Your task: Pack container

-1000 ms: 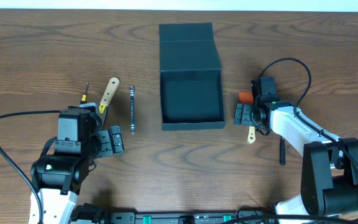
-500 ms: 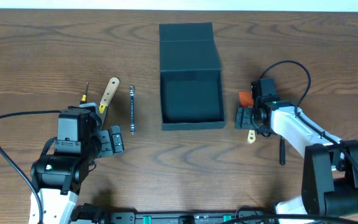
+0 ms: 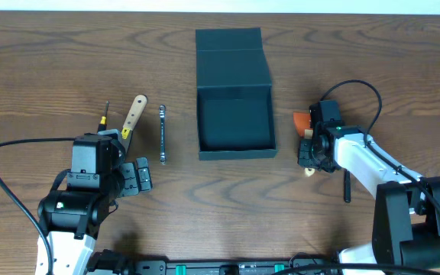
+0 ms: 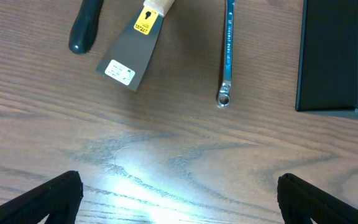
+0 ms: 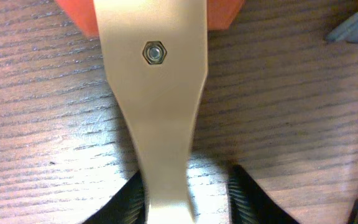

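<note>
**As right jaws settled over a handle, container stood open and unpacked**

While the left gripper (image 4: 179,186) hung at the near left, fingers wide apart and holding nothing, a wood-handled scraper (image 3: 134,114) and a wrench (image 3: 162,135) lay just beyond it. The container (image 3: 234,155) sat at table centre, mouth up, nothing visible inside, lid flap laid back on the far side. Its long axis ran near-to-far. Since a second before, the right gripper (image 5: 191,199) had shifted rightward from the container's near corner onto a second tool's pale handle (image 5: 157,112). Fingers straddled it, not yet pinched, with a gap showing on one side. First pick looked imminent; packing not begun.
</note>
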`<state>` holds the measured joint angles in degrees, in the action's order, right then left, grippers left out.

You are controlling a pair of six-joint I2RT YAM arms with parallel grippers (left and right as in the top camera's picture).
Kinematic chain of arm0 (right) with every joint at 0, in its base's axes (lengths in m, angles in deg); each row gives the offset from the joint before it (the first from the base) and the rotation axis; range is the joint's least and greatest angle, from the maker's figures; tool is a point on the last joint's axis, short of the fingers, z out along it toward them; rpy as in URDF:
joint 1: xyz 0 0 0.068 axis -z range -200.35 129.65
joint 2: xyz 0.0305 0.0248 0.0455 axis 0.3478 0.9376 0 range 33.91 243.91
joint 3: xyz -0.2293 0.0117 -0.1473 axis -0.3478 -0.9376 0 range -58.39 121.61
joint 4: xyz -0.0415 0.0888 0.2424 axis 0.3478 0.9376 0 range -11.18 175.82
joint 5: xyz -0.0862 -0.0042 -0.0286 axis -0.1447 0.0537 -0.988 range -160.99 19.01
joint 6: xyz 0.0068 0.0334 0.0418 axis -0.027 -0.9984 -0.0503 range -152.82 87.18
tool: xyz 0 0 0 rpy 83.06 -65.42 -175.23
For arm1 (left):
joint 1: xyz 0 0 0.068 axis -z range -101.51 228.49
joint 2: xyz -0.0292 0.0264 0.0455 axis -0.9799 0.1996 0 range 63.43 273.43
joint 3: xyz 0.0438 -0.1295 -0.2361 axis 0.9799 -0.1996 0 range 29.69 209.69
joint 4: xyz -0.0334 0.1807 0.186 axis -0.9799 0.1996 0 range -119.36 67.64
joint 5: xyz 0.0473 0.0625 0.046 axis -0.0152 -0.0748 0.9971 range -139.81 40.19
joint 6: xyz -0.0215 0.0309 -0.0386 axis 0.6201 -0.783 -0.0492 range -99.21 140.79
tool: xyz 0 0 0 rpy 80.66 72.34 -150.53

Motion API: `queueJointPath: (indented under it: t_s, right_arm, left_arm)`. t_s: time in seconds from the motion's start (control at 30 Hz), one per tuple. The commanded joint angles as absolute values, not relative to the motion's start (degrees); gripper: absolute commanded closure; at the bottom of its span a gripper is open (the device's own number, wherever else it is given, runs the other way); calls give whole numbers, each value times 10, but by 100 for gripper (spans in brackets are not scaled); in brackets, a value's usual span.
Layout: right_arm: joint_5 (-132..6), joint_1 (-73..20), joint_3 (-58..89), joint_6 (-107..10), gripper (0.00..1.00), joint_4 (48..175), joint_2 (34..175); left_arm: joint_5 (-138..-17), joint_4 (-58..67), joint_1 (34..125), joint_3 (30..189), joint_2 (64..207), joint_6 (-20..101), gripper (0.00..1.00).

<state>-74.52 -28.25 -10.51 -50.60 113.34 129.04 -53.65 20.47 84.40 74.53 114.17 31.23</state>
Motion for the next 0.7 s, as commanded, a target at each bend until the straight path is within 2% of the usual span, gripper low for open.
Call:
queueJointPath:
  t_s: [0.0, 0.2, 0.27, 0.67]
  right_arm:
    - [-701, -284, -128, -512, 72, 1135, 1306]
    - [-701, -284, -128, -512, 89, 1136, 1306]
    - [-701, -284, -128, -512, 99, 1136, 1306]
    - [-701, -284, -128, -509, 99, 1136, 1306]
  left_arm:
    - [-528, 208, 847, 757, 1142, 303, 1]
    - [-528, 208, 847, 757, 1142, 303, 1]
    - [-528, 208, 847, 757, 1142, 303, 1]
    - [-528, 208, 847, 757, 1142, 303, 1]
